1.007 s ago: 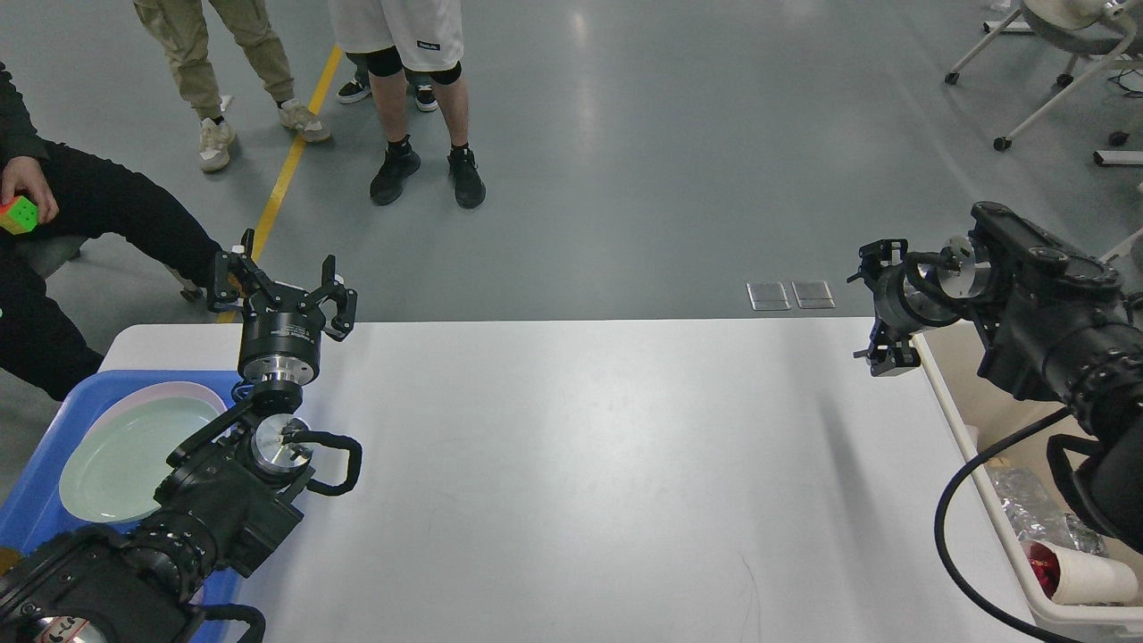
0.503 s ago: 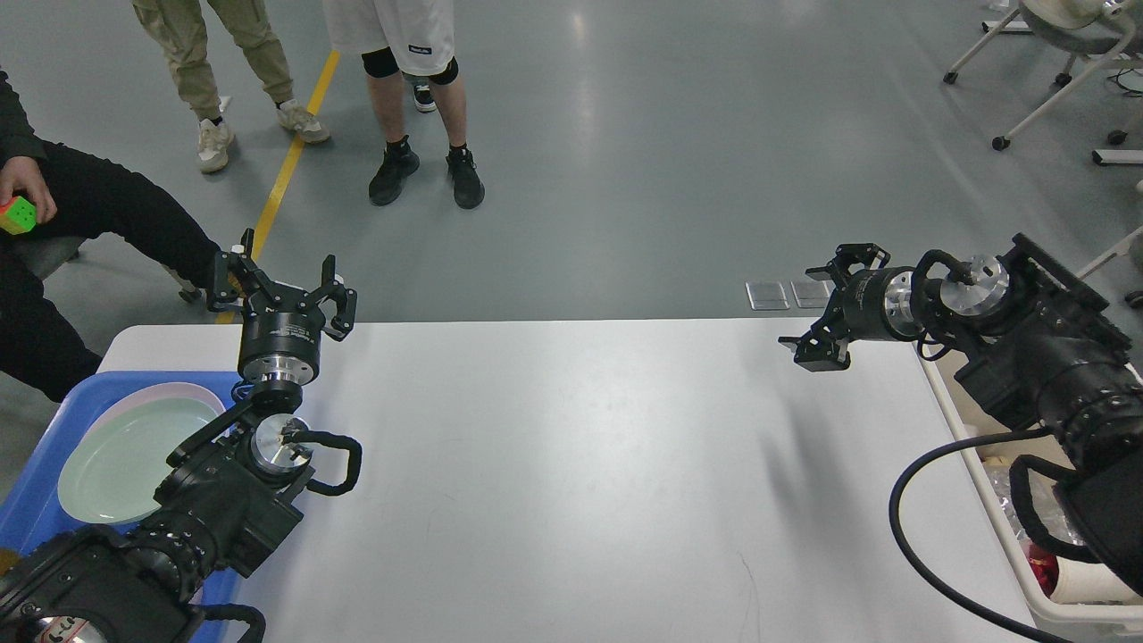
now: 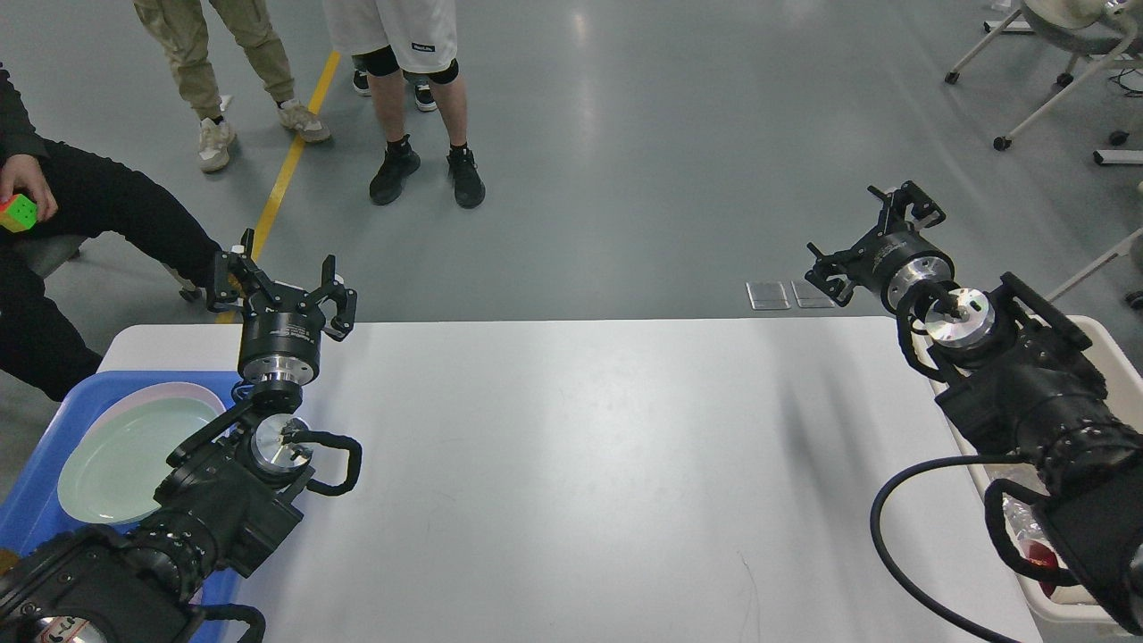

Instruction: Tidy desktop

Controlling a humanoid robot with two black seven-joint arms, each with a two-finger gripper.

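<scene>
White desktop (image 3: 571,464) is seen between 2 grippers: left gripper (image 3: 284,288) spread and unladen at its far-left corner, right gripper (image 3: 871,241) likewise beyond its far-right corner.

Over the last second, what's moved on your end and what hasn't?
The right gripper swung from the desktop's far-right corner a little further over the desktop, then a little up and past its far edge, open and empty. The left gripper stayed open by the blue tray; the plate there hasn't moved.
</scene>
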